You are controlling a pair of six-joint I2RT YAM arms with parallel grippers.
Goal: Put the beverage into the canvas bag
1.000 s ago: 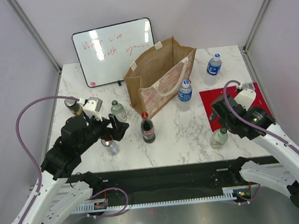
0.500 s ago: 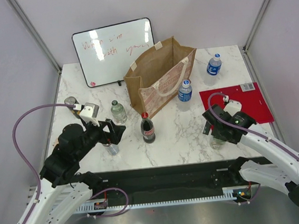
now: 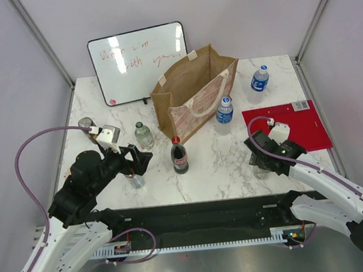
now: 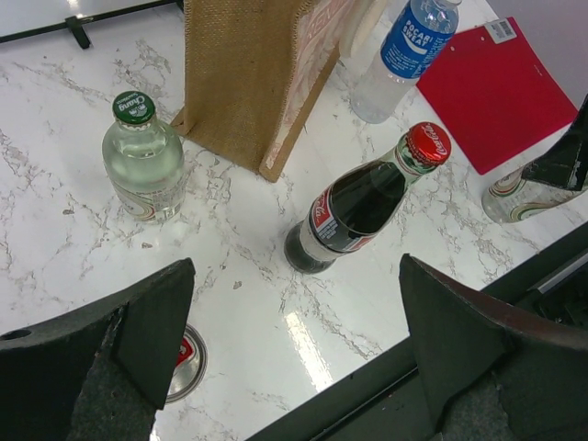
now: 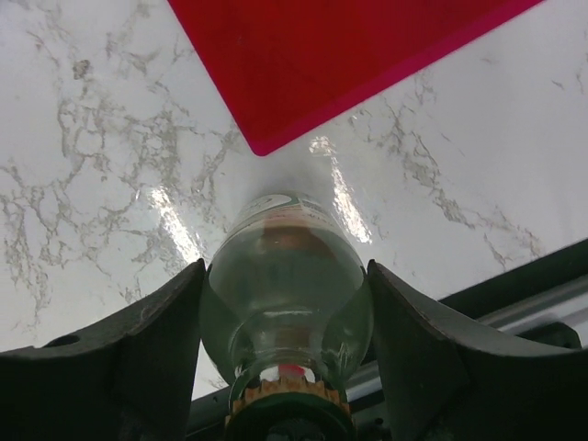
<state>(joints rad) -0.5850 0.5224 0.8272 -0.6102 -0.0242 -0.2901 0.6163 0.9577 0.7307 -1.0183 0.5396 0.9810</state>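
The right end effector (image 5: 286, 317) has its 2 fingers pressed against opposite sides of a clear glass bottle (image 5: 280, 257), pinching its rounded body. The bottle stands near the front edge of the surface (image 5: 92, 184), beside a red folder (image 5: 322, 55). The left end effector (image 4: 299, 344) is spread wide and holds nothing. The canvas bag (image 3: 190, 93) stands upright at the back centre, well apart from the bottle. I see 2 risks. The smooth, curved glass could slip on lifting and drop off the near edge. The blue-labelled bottle (image 3: 224, 110) just beside the bag could also be knocked over on approach.

Upright canvas bag (image 3: 191, 106), upright clear bottle (image 5: 285, 276)
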